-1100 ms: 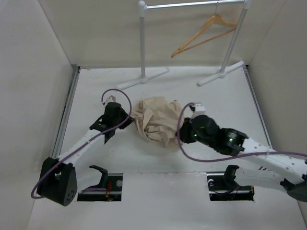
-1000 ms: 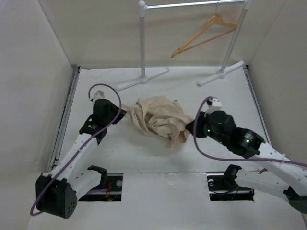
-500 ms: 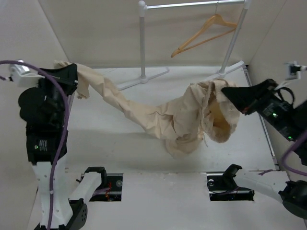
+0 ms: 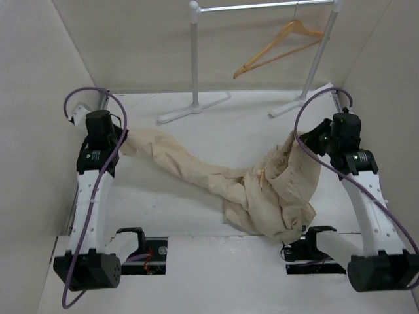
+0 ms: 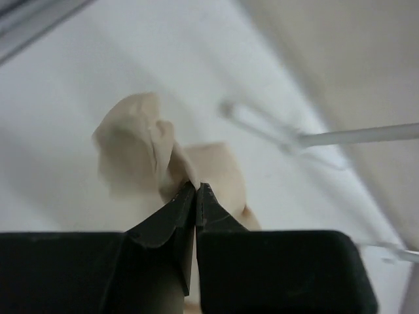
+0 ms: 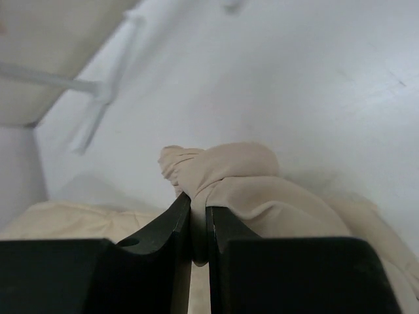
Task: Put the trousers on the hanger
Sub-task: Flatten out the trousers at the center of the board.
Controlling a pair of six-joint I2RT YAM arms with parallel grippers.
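**Left tool** (image 5: 196, 188): the jaws are pressed together on a small fold of the trousers (image 4: 262, 193), and the cloth bunches out just past the tips.

**Right tool** (image 6: 198, 199): the jaws are likewise closed, pinching a rolled edge of the same garment. The views do not show whether either grip is on a leg end or the waistband.

**Position:** In the overhead view the left tool sits close to the left edge of the tabletop (image 4: 216, 121), toward the far-left corner. The right tool sits close to the right edge. One long run of cloth stretches from the left tool diagonally toward the near edge. The bulk sags in a crumpled mass below the right tool and appears to rest on the tabletop right of centre at the near edge.

**Hanger** (image 4: 278, 42): it hangs tilted by its hook from the rail of the white rack (image 4: 195, 59) at the far-right corner. It is well apart from the trousers, and nothing is draped on it.

**Assessment:** The step in hand appears to be spreading the garment between the two arms; hanging has not begun. The next move probably calls for taking out the sag so the legs lie straight. The cloth would then go to the far-right corner and over the hanger's lower bar, without knocking the hanger off the rail.
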